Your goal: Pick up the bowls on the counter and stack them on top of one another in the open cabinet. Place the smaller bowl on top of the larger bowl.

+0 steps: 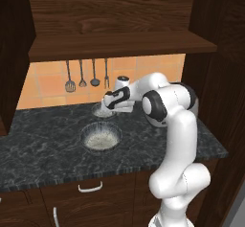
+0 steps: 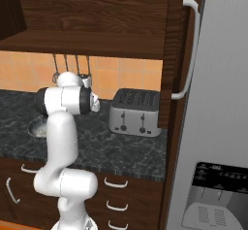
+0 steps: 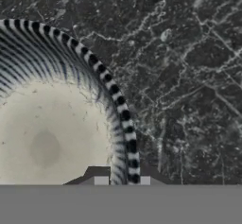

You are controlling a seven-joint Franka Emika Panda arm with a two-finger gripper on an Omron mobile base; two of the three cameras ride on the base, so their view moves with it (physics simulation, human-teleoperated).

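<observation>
The larger bowl (image 1: 100, 136), dark and ribbed with a pale speckled inside, sits near the middle of the black counter (image 1: 43, 149). Just behind it stands the smaller bowl (image 1: 99, 110), partly hidden by my hand. My gripper (image 1: 108, 107) reaches down onto its right rim. In the hand view the striped rim of the smaller bowl (image 3: 116, 100) runs down between my fingertips, and the gripper (image 3: 123, 180) is not shut on it. The bowl rests on the counter. The open cabinet's plank shelf (image 1: 119, 44) hangs above.
Several utensils (image 1: 81, 75) hang on the orange tiled wall behind the bowls. A silver toaster (image 2: 134, 111) stands on the counter to the right of the arm, and a tall grey fridge (image 2: 218, 103) is beyond it. Drawers with white handles (image 1: 90, 187) lie below the counter.
</observation>
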